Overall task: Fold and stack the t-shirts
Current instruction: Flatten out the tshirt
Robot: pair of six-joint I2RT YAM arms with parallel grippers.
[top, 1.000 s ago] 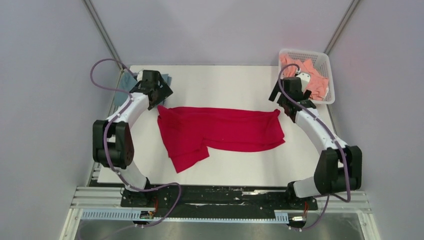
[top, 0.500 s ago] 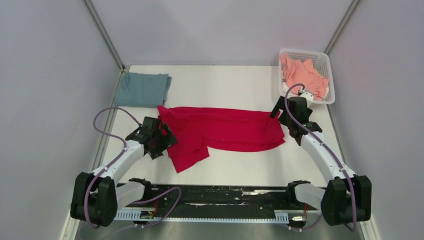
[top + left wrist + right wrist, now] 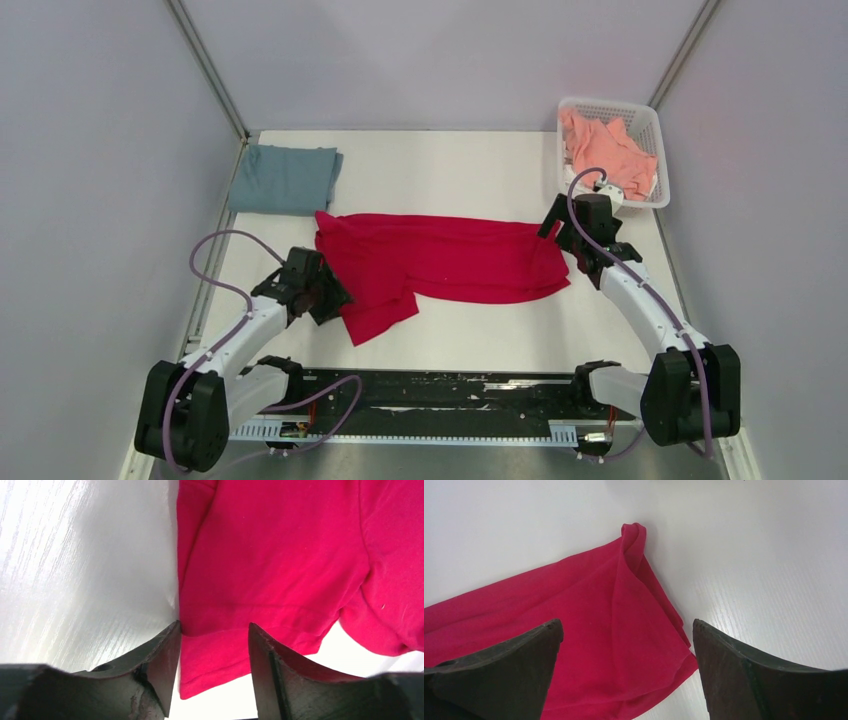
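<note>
The crimson red t-shirt (image 3: pixel 440 262) lies spread across the middle of the table, one sleeve hanging toward the near left. My left gripper (image 3: pixel 328 297) is open beside that sleeve's left edge; in the left wrist view the sleeve hem (image 3: pixel 215 655) lies between the fingers. My right gripper (image 3: pixel 562 243) is open over the shirt's right end, which shows in the right wrist view (image 3: pixel 624 645). The blue-grey t-shirt (image 3: pixel 284 179) lies folded at the far left. The salmon pink t-shirt (image 3: pixel 605 148) is bunched in the basket.
The white mesh basket (image 3: pixel 652 125) stands at the far right corner of the white table (image 3: pixel 450 165). Grey walls close in the left, right and back sides.
My left arm swung from the far left corner, uncovering the blue-grey shirt, to the near left by the red sleeve. My right gripper moved from beside the basket to the shirt's right end.
</note>
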